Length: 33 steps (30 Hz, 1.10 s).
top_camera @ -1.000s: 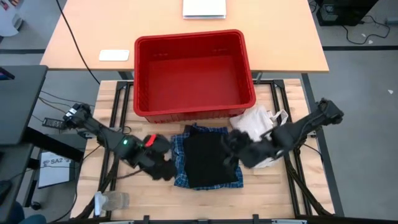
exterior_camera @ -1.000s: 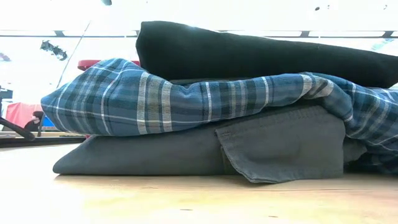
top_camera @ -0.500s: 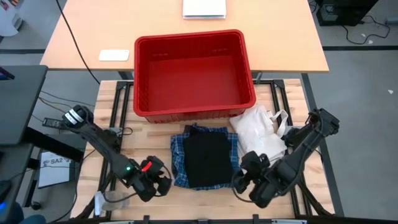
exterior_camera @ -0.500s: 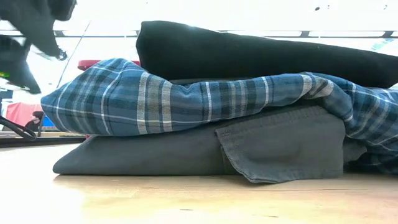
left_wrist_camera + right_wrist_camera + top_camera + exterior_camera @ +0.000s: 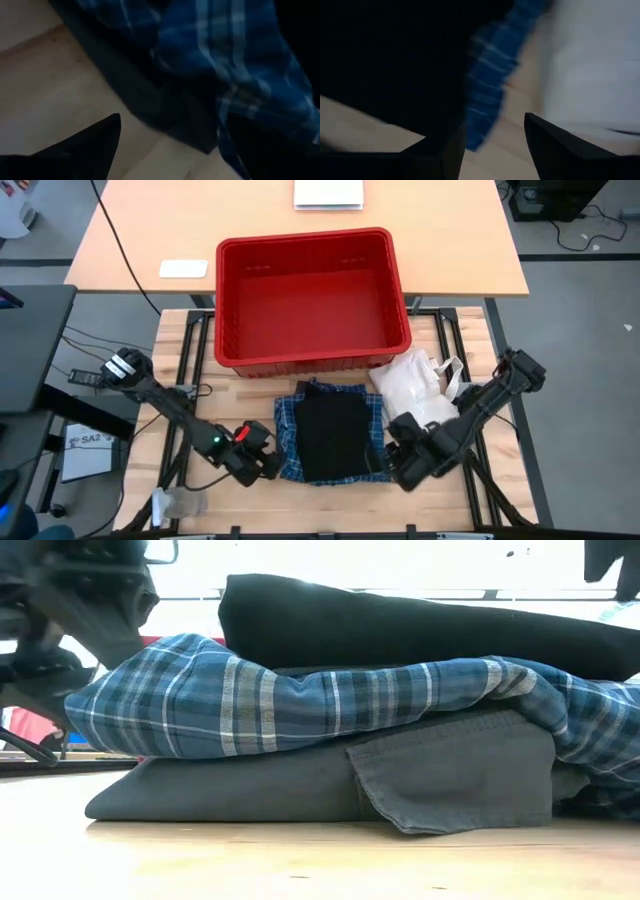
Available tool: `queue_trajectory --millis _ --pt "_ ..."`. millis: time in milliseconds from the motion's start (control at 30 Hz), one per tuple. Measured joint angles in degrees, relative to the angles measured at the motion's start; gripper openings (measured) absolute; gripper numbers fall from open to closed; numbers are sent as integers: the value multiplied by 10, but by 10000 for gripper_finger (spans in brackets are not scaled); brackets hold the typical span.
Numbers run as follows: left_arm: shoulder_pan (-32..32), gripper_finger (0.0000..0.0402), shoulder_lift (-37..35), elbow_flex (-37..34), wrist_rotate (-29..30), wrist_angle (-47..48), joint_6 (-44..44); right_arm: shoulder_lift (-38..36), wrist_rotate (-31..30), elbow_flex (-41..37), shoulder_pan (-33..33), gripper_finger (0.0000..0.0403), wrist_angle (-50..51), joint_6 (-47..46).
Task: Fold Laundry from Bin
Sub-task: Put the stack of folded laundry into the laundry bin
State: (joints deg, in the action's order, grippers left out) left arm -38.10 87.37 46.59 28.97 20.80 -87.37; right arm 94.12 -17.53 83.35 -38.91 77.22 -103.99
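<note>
Butcher-block table first: your left gripper (image 5: 268, 464) and right gripper (image 5: 397, 463) hang spread and empty at the near corners of the laundry (image 5: 330, 432). It's soft, limp, stacked before the empty bin (image 5: 311, 297); grip its thick folded edges.

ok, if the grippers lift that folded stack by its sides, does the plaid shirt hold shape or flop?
Likely flops: the plaid shirt drapes in soft folds and overhangs the grey piece. The black piece on top would probably slide or sag. Looks light.

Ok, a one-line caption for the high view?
Both grippers, left and right, flank the folded laundry stack in front of the empty red bin; white bag beside.
</note>
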Motion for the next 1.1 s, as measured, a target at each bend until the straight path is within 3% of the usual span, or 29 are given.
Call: queue_trajectory --millis 133,300,567,733,867,1100 --pt "20 370 0 0 -15 -19 1 -63 23 -116 37 194 -169 56" --pt "30 370 0 0 -82 -45 9 -160 27 -315 71 193 -417 50" --pt "31 370 0 -4 -81 -42 -14 -243 57 -561 80 262 -780 8" --pt "34 372 -19 -41 -85 -50 -64 -257 52 -608 66 323 -828 -13" --pt "54 383 -48 -88 -92 -104 -65 -260 46 -614 64 348 -828 -2" --pt "102 399 -48 -201 -93 -397 -5 -257 12 -623 76 349 -847 35"
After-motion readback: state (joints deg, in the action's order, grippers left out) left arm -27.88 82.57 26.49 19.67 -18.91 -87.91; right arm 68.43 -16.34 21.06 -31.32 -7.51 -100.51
